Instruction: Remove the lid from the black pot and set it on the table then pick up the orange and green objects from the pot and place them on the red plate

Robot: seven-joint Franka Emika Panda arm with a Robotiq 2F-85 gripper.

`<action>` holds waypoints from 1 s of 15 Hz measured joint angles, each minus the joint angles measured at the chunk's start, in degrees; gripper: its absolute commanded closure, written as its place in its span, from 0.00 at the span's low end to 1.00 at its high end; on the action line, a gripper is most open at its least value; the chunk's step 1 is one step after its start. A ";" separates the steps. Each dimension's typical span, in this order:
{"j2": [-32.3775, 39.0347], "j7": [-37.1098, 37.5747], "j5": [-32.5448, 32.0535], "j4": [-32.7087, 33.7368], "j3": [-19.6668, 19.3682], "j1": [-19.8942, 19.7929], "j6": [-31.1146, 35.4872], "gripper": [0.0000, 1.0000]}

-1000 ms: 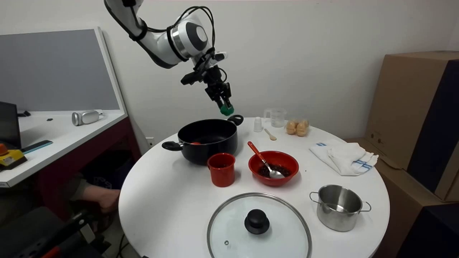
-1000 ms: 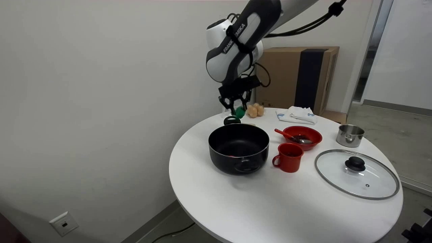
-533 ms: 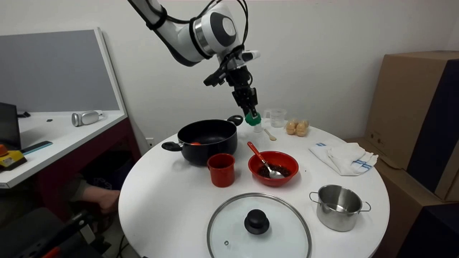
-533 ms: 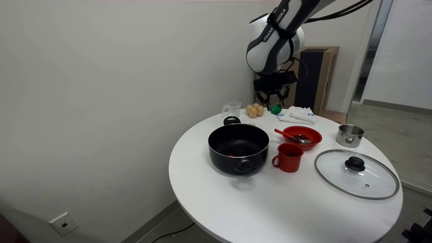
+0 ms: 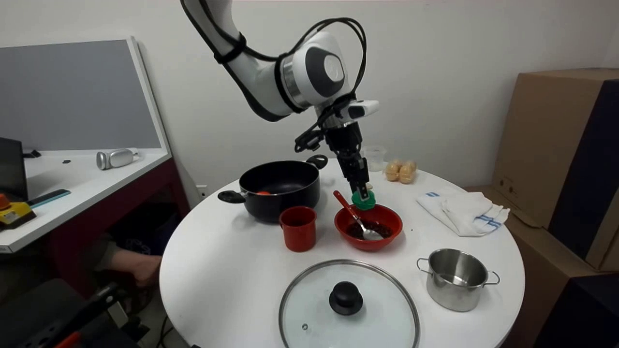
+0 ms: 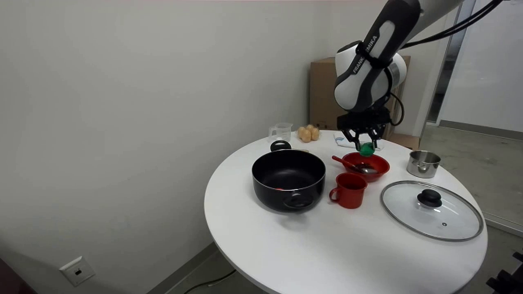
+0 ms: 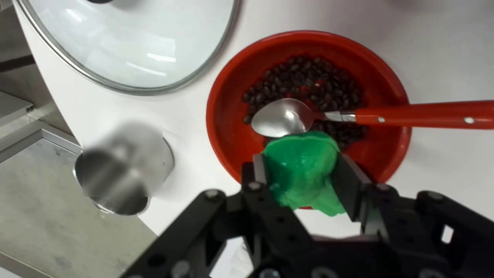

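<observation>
While the arm [image 5: 271, 84] slants down from the left in an exterior view, we see the end effector [image 7: 301, 173] clasping the bright green piece [image 7: 303, 164], its jaws parted by just the width of that lump. In both exterior views the piece shows at the far rim of the shallow red bowl [image 7: 225, 123], though we cannot tell whether the two touch. Inside the bowl we make out dark beans [image 7: 301, 77] and, across them, a metal spoon [image 7: 335, 116] whose red handle sticks out past the rim.

Taking our sides from an exterior view, we find a red mug [image 5: 298, 234] standing just to the left of the bowl. Farther left and farther back, the black pot [image 5: 273, 208] stands upright on the round white tabletop [image 5: 227, 280], and in it we catch an orange-red piece [image 5: 263, 193], partly hidden behind the near wall. On the near side the knobbed glass lid [image 5: 346, 299] lies flat, right way up. To its right stands a small steel pot [image 5: 454, 290], and beyond that, at the far right, lies a folded white towel [image 5: 464, 211] with blue stripes. Past the bowl, on the far side, brown egg-shaped pieces [image 5: 400, 172] sit near a clear measuring cup [image 6: 282, 131].
</observation>
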 measured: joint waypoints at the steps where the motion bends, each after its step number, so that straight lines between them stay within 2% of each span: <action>1: 0.92 0.50 0.01 -0.05 -0.17 -0.17 0.00 0.80; 3: 2.82 1.07 0.04 0.07 -0.35 -0.39 0.00 0.80; 4: 3.73 1.16 0.04 0.17 -0.38 -0.42 0.02 0.30; 6: 5.42 1.18 0.05 0.47 -0.36 -0.42 0.10 0.22; 9: 7.55 1.18 0.05 1.36 -0.35 -0.40 0.31 0.01; 15: 7.55 0.92 0.06 2.36 -0.07 0.24 2.83 0.00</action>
